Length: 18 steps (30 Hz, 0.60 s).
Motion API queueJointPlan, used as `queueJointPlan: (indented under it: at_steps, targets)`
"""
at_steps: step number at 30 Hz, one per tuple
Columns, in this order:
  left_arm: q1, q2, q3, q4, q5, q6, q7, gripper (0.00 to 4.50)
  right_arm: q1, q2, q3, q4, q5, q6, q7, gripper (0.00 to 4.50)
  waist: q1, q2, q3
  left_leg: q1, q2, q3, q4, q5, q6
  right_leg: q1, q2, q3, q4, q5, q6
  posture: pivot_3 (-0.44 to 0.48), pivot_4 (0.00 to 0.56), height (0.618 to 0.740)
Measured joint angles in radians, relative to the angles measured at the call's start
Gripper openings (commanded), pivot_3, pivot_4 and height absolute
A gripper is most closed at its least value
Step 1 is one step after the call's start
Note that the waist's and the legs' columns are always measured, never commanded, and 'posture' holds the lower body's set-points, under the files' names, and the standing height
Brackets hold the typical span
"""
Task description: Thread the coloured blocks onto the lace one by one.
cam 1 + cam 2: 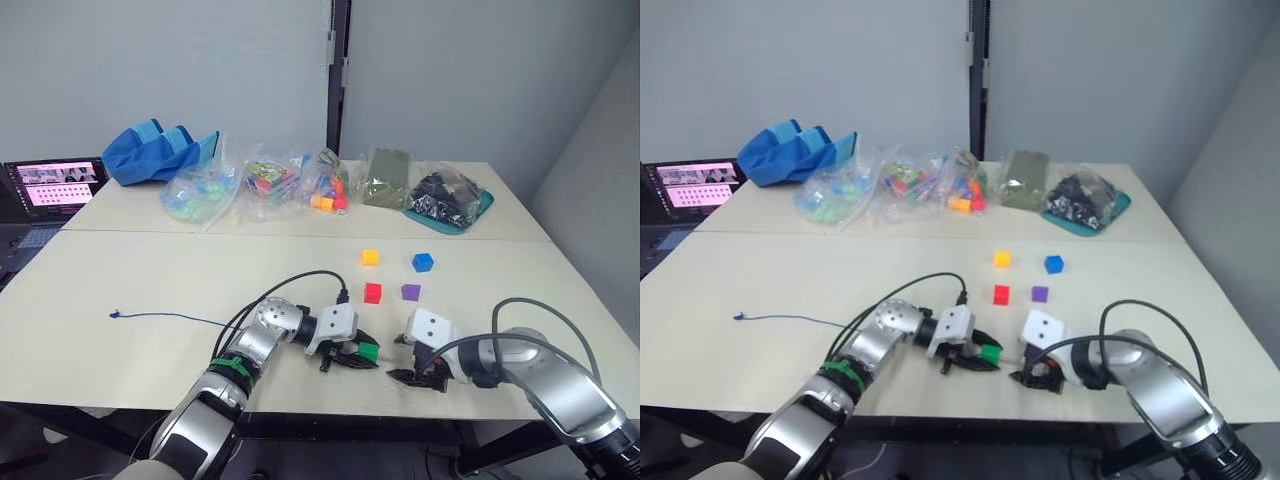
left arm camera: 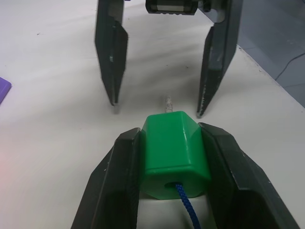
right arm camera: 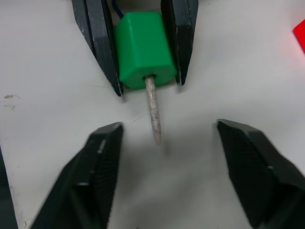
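My left gripper (image 1: 358,357) is shut on the green block (image 2: 174,152) near the table's front edge. The dark-blue lace (image 1: 170,318) runs from its knot at the far left into the block's hole. Its pale tip (image 3: 153,114) sticks out of the block's other side, toward my right gripper (image 1: 415,378). That gripper stands open just right of the block, one finger on each side of the tip and touching neither tip nor block. Beyond them lie the red block (image 1: 373,292), the purple block (image 1: 410,292), the yellow-orange block (image 1: 370,257) and the blue block (image 1: 423,262).
Along the back of the table stand clear bags of toy pieces (image 1: 270,185), a blue cloth bag (image 1: 150,150), an olive pouch (image 1: 387,178) and a teal tray (image 1: 482,207) of black parts. A laptop (image 1: 55,185) sits at the far left.
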Motion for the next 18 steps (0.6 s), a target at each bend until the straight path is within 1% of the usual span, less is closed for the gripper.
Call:
queueJointPlan:
  at_steps: [3, 4, 6, 7, 11, 14, 18]
  targets:
    - [0.000, 0.001, 0.000, 0.000, 0.001, 0.000, 0.001, 1.31, -0.006, 0.010, 0.008, 0.017, 0.000, -0.017, 0.012, 1.28, 0.000, 0.000, 0.000, 0.001, 0.000, 0.000, 0.000, 0.000, 0.000, 0.001, 0.000, 0.000, 0.000, 0.000, 0.000, 0.000, 0.150, 0.740]
    - [0.001, 0.001, 0.000, 0.000, 0.001, -0.001, 0.001, 1.31, -0.007, 0.014, 0.009, 0.021, 0.001, -0.018, 0.016, 0.99, 0.000, 0.000, 0.000, 0.001, 0.000, 0.000, 0.000, 0.000, 0.000, 0.001, 0.000, 0.000, 0.000, 0.000, 0.000, 0.000, 0.150, 0.740]
    - [0.002, 0.001, 0.000, 0.000, 0.001, -0.003, 0.002, 1.31, -0.007, 0.020, 0.010, 0.022, 0.002, -0.018, 0.019, 0.25, 0.000, 0.000, 0.000, 0.001, 0.000, 0.000, 0.000, 0.000, 0.000, 0.001, 0.000, 0.000, 0.000, 0.000, 0.000, 0.000, 0.150, 0.740]
    - [0.003, 0.001, 0.003, 0.001, 0.000, -0.001, 0.004, 1.31, -0.008, 0.025, 0.010, 0.024, 0.003, -0.016, 0.021, 0.00, 0.000, 0.000, 0.000, 0.001, 0.000, 0.000, 0.000, 0.000, 0.000, 0.001, 0.000, 0.000, 0.000, 0.000, 0.000, 0.000, 0.150, 0.740]
    - [0.006, 0.016, 0.022, -0.003, -0.003, 0.008, 0.015, 1.31, -0.031, 0.048, 0.015, 0.043, 0.019, 0.000, 0.028, 0.00, -0.007, 0.000, 0.000, 0.001, 0.000, 0.000, 0.000, 0.000, 0.000, 0.001, 0.000, 0.000, 0.001, 0.000, 0.000, 0.000, 0.150, 0.740]
    - [0.042, 0.085, 0.056, -0.056, -0.027, 0.034, 0.011, 1.31, -0.054, 0.046, 0.018, 0.075, 0.015, -0.004, 0.042, 0.00, -0.014, 0.000, 0.000, 0.001, 0.000, 0.000, -0.001, 0.000, 0.000, 0.001, 0.000, 0.000, 0.001, 0.000, 0.000, 0.000, 0.150, 0.740]
    - [0.131, 0.191, 0.098, -0.174, -0.067, 0.067, -0.016, 1.31, -0.100, 0.053, 0.030, 0.121, 0.004, -0.020, 0.063, 0.00, -0.023, 0.000, 0.000, 0.001, 0.000, 0.000, -0.001, 0.000, -0.001, 0.001, 0.000, 0.000, 0.001, 0.000, 0.000, 0.000, 0.150, 0.740]
